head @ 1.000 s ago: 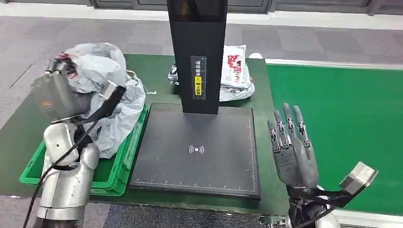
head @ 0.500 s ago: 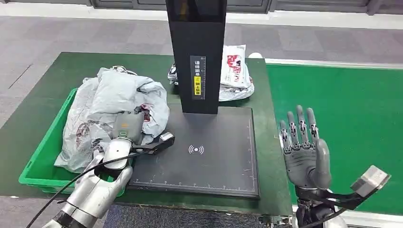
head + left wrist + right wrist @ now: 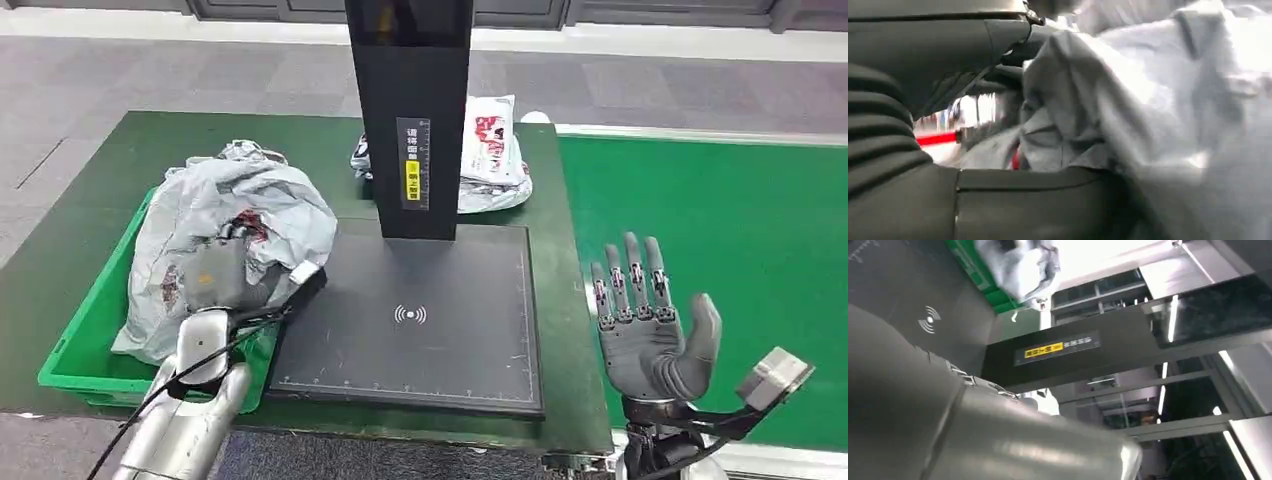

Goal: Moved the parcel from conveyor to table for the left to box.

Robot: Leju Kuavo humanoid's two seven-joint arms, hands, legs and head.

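A crumpled grey parcel bag (image 3: 245,205) lies heaped in the green bin (image 3: 75,350) at the table's left. My left hand (image 3: 215,275) is pushed into the near side of the heap. In the left wrist view the grey parcel bag (image 3: 1148,100) sits between the dark fingers and the thick thumb (image 3: 1023,200), but the hand is opening to release it. My right hand (image 3: 650,325) is raised upright by the table's right edge with its fingers spread and nothing in it.
A black scanner pad (image 3: 410,320) with a tall black post (image 3: 410,120) fills the table's middle. A white parcel with red print (image 3: 495,150) lies behind the post. The green conveyor belt (image 3: 730,220) runs along the right.
My left arm came down from a raised pose and carried the grey parcel into the bin. My right hand drifted slightly right and stayed spread.
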